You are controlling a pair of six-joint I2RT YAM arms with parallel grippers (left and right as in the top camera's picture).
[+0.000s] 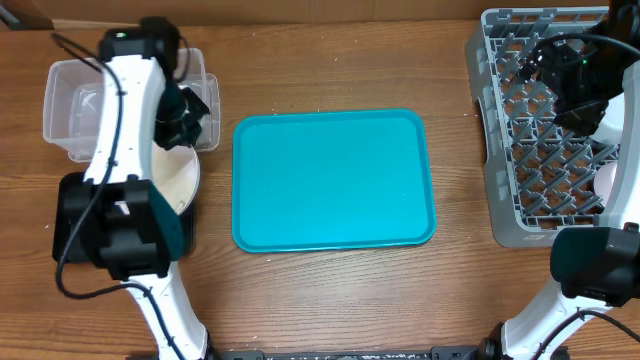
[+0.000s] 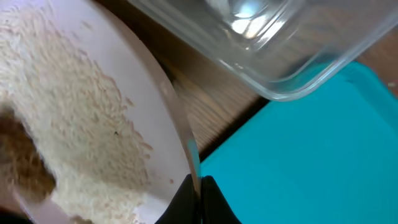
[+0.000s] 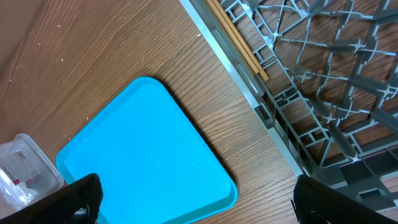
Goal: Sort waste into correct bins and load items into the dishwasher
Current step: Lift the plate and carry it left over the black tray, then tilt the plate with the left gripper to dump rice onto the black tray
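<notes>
**Left arm pinches the rice plate beside the clear tub; right arm hovers open over the rack**

Near the left edge of the tabletop (image 1: 330, 50), we see the left gripper (image 2: 198, 190) clamped tight on the rim of the white plate (image 2: 93, 112). Loose rice (image 2: 81, 124) is spread across the plate, with a brown lump (image 2: 18, 162) at one side. The clear tub (image 2: 280, 50) sits just beside the plate, toward the far left corner. We judge the rim hold is chosen so the plate can be tipped and the food slid off into a bin. Gripping at the edge also keeps the fingers out of the rice.

The teal tray (image 1: 333, 180) lies bare in the middle of the tabletop.

At the right edge, the right gripper (image 3: 196, 199) hangs with its jaws spread wide, holding nothing. It is over the grey dish rack (image 3: 323, 93). The chopsticks (image 3: 239, 40) lie inside the rack along its wall, so that item looks loaded. We take the right arm to be parked clear while the plate is emptied.
</notes>
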